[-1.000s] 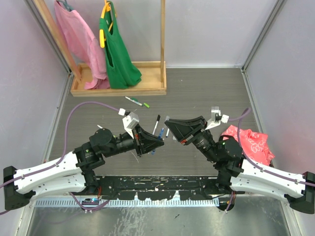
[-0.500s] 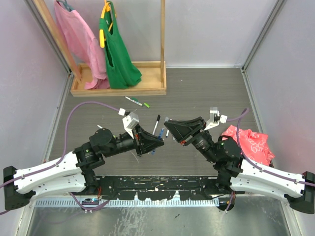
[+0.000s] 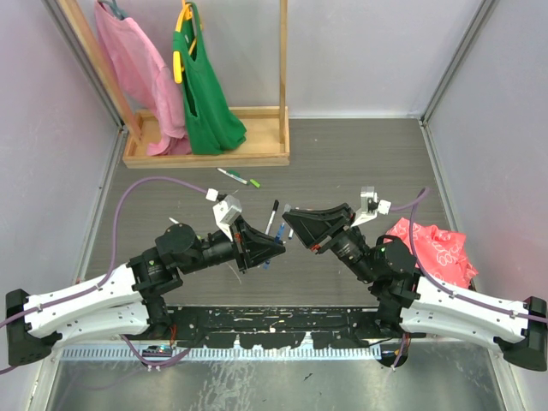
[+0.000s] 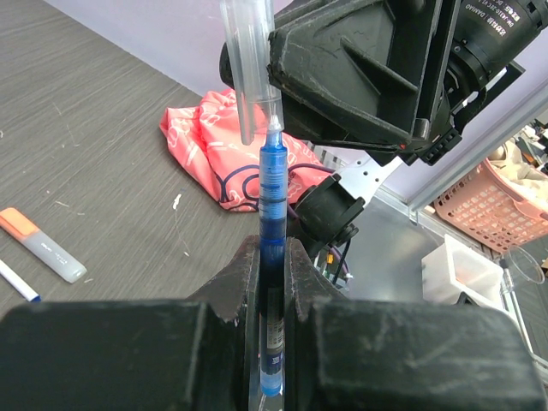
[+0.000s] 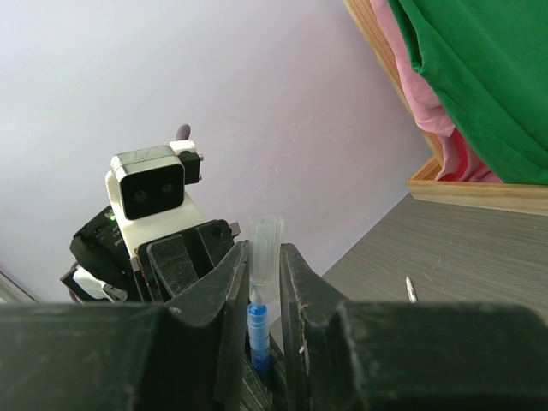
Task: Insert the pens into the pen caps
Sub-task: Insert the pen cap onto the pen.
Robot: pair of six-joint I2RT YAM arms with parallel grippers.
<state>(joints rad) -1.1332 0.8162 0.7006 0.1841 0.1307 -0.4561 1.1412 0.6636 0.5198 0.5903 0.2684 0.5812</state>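
Over the middle of the desk [image 3: 360,154], toward its near edge: two arms meeting tip to tip.

In the left gripper [image 4: 272,257], jaws pressed together on the lower barrel of a blue pen [image 4: 272,188], held clear of the desk with the pale tip pointing out past the fingers. In the right gripper [image 5: 261,278], jaws clamped on a clear cap [image 5: 266,244], open end toward the pen.

From the left wrist, pen tip just beside the mouth of the cap, seemingly not inside. From the right wrist, tip and cap overlapping in line. Touching or apart: cannot tell.

On the desk:
- Just beyond the two grippers, a black-tipped pen [image 3: 271,216] lying loose near the middle.
- Farther off, left of centre and between the arms and the far edge, a green-tipped pen [image 3: 240,178], well apart from both grippers.
- Low in the left wrist view, a grey pen with an orange end [image 4: 43,246], lying flat.
- Just beside it, at the edge of that picture, the end of a white pen with a blue tip [image 4: 17,281].

By the right edge of the desk, next to the right arm, a crumpled red cloth [image 3: 437,248].

At the far left corner, a wooden rack [image 3: 205,156] with a pink garment [image 3: 128,51] and a green garment [image 3: 205,94] hanging from it.
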